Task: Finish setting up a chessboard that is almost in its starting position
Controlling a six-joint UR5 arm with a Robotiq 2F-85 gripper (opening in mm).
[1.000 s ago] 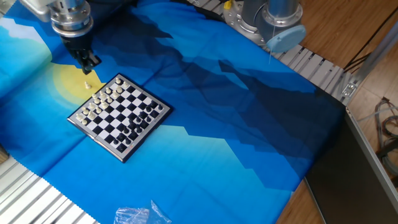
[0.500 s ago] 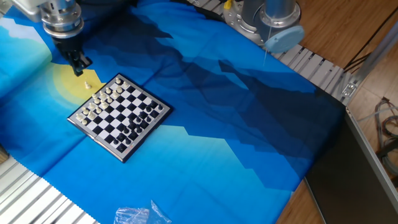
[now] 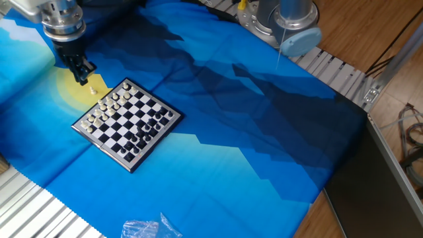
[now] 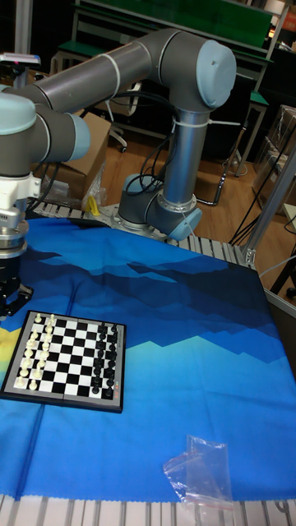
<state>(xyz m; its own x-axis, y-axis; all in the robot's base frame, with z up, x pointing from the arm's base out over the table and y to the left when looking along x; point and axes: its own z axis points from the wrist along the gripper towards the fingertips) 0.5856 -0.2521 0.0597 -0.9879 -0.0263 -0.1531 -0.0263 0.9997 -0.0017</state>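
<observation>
The chessboard point(image 3: 103, 148) point(image 4: 62, 402) lies on the blue cloth at the left, with cream pieces along its far-left side and black pieces along the opposite side. One tiny cream piece point(image 3: 91, 90) stands off the board on the yellow patch, just beyond the middle of the board's far-left side. My gripper point(image 3: 82, 71) point(image 4: 10, 302) hangs point-down a little left of and above that loose piece. Its dark fingers look slightly apart and hold nothing that I can see. The tall fixed view cuts off part of the gripper at the left edge.
A crumpled clear plastic bag point(image 3: 149, 229) point(image 4: 201, 472) lies near the cloth's front edge. The arm's base point(image 3: 284, 20) point(image 4: 164, 209) stands at the far side, by the ribbed aluminium table edge point(image 3: 337, 73).
The gripper has shifted left from above the loose cream piece, then dipped slightly. The piece and the board have stayed put.
</observation>
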